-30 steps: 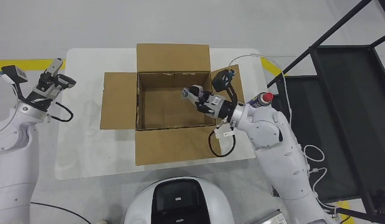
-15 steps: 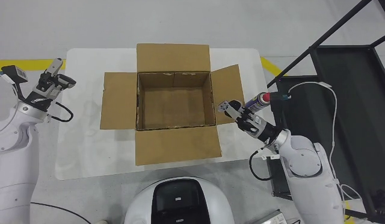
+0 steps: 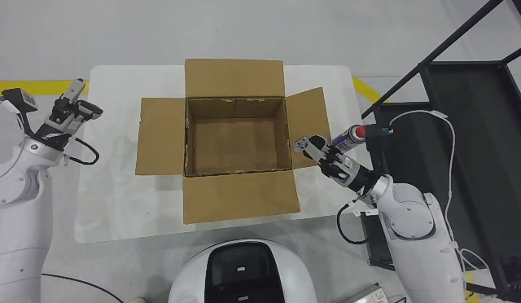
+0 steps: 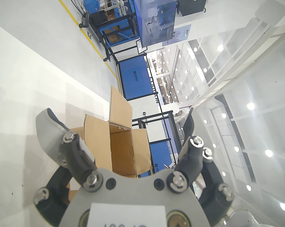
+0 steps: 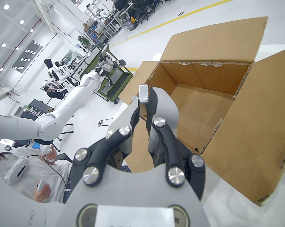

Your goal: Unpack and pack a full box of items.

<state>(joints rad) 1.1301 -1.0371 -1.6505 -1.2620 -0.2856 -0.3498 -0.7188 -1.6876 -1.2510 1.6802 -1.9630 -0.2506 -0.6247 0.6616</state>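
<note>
An open cardboard box (image 3: 236, 136) stands in the middle of the white table (image 3: 114, 189), all four flaps folded outward, its floor bare cardboard. My right gripper (image 3: 309, 146) hovers over the box's right flap, shut on a small grey block (image 3: 303, 143). The right wrist view has that block (image 5: 143, 92) pinched at the tips of the gripper (image 5: 144, 96), with the box (image 5: 203, 100) just beyond. My left gripper (image 3: 87, 99) is at the table's left edge, open and holding nothing. The left wrist view shows its spread fingers (image 4: 50, 124) facing the box (image 4: 120, 145) from a distance.
A red-capped can (image 3: 356, 133) stands at the table's right edge beside a black metal rack (image 3: 472, 124). A white cable (image 3: 444, 140) loops over the rack. Bare table runs left of the box and in front of it.
My right gripper has drawn back out of the box, moving right to above the right flap with the small grey block. It has barely moved in the last half second. The left arm is still.
</note>
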